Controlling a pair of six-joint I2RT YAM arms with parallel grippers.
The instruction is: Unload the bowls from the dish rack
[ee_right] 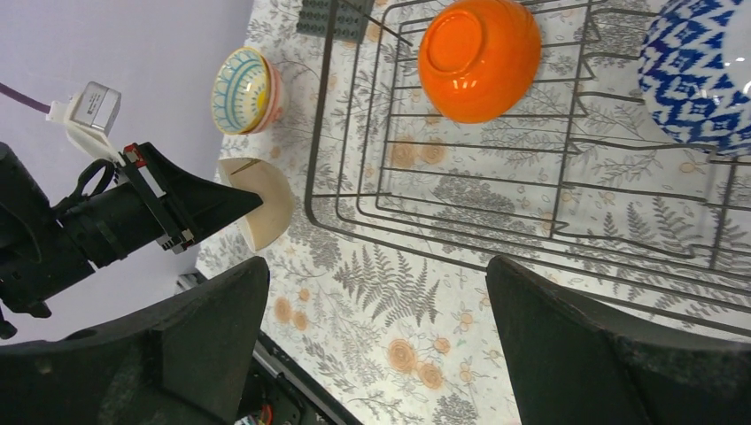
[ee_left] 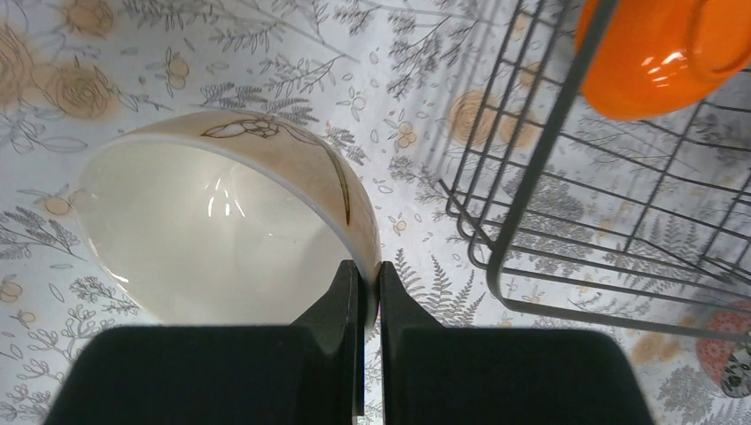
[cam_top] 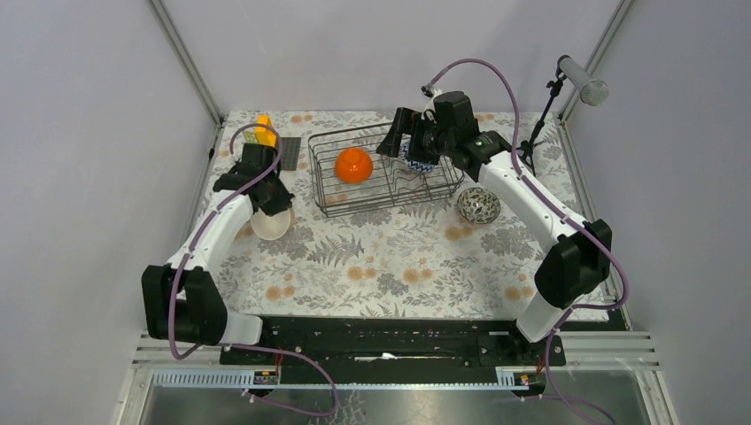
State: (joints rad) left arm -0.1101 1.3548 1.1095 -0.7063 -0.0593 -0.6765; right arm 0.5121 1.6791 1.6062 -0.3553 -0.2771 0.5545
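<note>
The black wire dish rack [cam_top: 321, 181] stands at the back middle. In it lie an orange bowl [cam_top: 353, 165] and a blue-white zigzag bowl [cam_top: 417, 159]. My left gripper [cam_top: 268, 205] is shut on the rim of a beige bowl [cam_top: 271, 225], tilted, just left of the rack; the pinch shows in the left wrist view [ee_left: 370, 282]. My right gripper [cam_top: 406, 144] is open and empty above the rack's right half, near the zigzag bowl [ee_right: 700, 75]. A pink patterned bowl [ee_right: 246, 88] and a dark patterned bowl [cam_top: 478, 204] sit on the table.
A flat dark grey plate [cam_top: 290, 152] and yellow and orange blocks [cam_top: 263, 128] lie at the back left. A microphone stand [cam_top: 540, 124] rises at the back right. The flowered cloth [cam_top: 390, 266] covers the table in front of the rack.
</note>
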